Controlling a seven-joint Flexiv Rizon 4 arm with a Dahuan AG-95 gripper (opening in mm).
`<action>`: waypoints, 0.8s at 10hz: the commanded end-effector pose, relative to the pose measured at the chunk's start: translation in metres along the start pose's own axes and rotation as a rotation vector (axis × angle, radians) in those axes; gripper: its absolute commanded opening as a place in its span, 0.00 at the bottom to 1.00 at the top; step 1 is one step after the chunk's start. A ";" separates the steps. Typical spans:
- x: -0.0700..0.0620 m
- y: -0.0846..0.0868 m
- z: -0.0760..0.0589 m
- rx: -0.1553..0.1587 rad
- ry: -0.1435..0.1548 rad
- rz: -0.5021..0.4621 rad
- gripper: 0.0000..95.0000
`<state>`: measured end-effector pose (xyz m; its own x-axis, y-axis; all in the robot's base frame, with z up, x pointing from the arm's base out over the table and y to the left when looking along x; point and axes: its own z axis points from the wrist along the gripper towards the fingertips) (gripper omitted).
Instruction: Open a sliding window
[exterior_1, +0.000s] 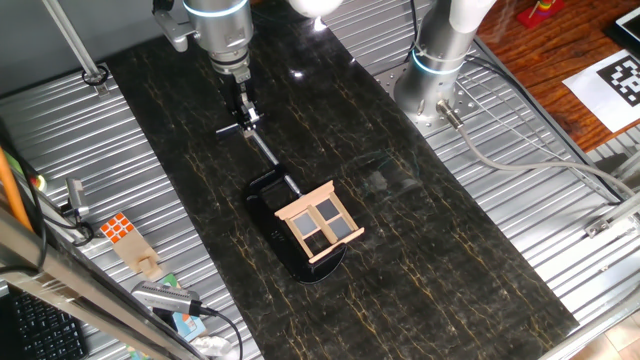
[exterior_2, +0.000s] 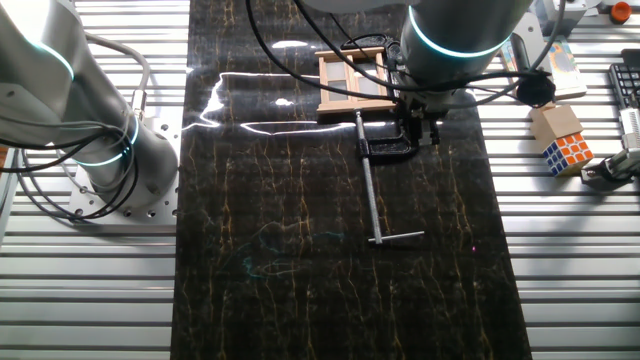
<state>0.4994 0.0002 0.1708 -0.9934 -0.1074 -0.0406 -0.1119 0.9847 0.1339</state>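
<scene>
The sliding window (exterior_1: 318, 222) is a small tan wooden frame with cross bars and dark panes. It stands at a black rounded clamp (exterior_1: 300, 262) in the middle of the dark marbled mat. In the other fixed view the window (exterior_2: 350, 85) is at the far edge, partly hidden by the arm. My gripper (exterior_1: 244, 112) hangs above the mat, well away from the window and touching nothing. In the other fixed view two dark fingers (exterior_2: 408, 128) show apart under the wrist, so the gripper (exterior_2: 421, 130) looks open and empty.
The black clamp (exterior_2: 390, 147) with a long metal screw (exterior_2: 370, 190) and T-handle (exterior_2: 396, 237) lies on the mat at the window. An orange-and-white cube (exterior_1: 118, 228) lies on the ribbed table beside the mat. A second arm's base (exterior_1: 437, 70) stands at the mat's side.
</scene>
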 end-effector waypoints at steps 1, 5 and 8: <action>0.000 0.000 0.000 -0.001 0.000 0.001 0.00; 0.000 0.000 0.000 0.000 0.000 0.001 0.00; 0.000 0.000 0.000 0.000 0.000 0.001 0.00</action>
<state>0.5000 0.0001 0.1706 -0.9934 -0.1075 -0.0403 -0.1119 0.9846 0.1341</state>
